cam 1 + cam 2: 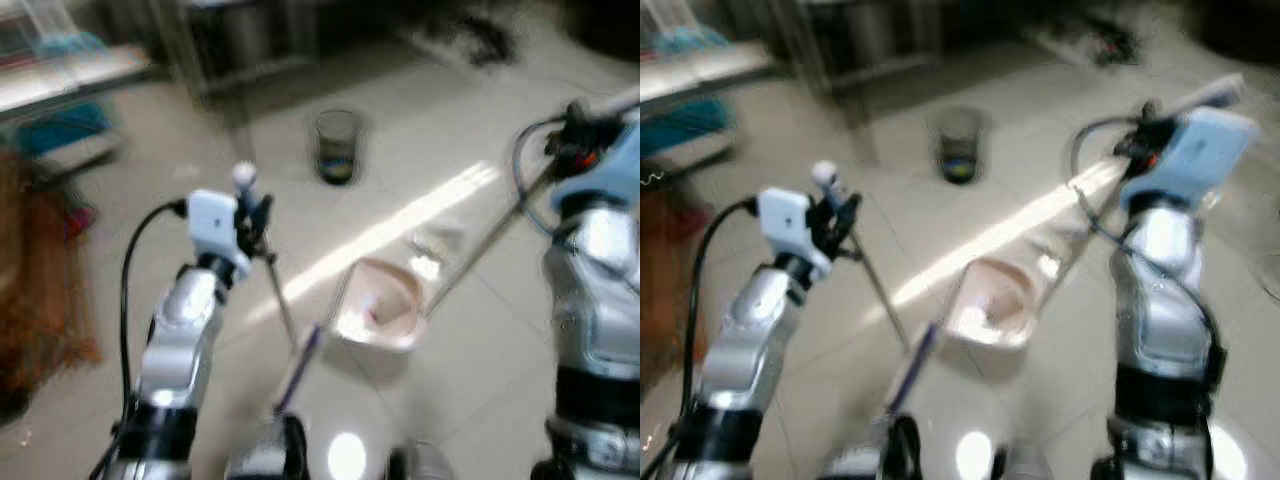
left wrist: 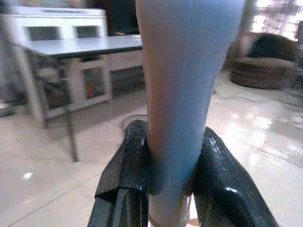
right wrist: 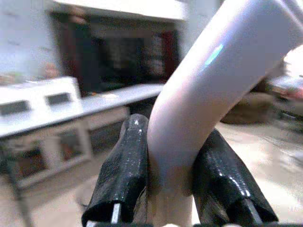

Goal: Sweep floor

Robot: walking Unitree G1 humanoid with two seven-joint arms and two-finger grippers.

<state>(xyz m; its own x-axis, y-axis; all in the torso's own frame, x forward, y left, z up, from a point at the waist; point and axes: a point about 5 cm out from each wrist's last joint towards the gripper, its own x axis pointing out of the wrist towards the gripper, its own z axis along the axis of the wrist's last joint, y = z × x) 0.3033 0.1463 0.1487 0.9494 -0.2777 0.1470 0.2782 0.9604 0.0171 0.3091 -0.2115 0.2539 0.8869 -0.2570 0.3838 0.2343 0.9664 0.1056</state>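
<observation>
From the head views, blurred as they are, the left gripper [image 1: 250, 215] is raised at the near left and holds the top of a thin broom handle [image 1: 278, 290], which slants down and toward the robot's feet. The right gripper [image 1: 1145, 125] is up at the right, gripping the long dustpan handle [image 1: 480, 250], whose axis runs down and leftward to the pink dustpan [image 1: 380, 310] held up off the pale tiled floor [image 1: 450, 400] between the two arms (a small bin [image 1: 337, 145] stands farther off). So the pan lies just right of the broom's lower end, and I judge the left arm must draw the broom rightward toward it. In the left wrist view, both black fingers [image 2: 125, 175] are clamped against a pale blue grip [image 2: 182, 94]. In the right wrist view, the fingers [image 3: 123, 175] squeeze a curved white handle [image 3: 199, 94], a white table behind.
</observation>
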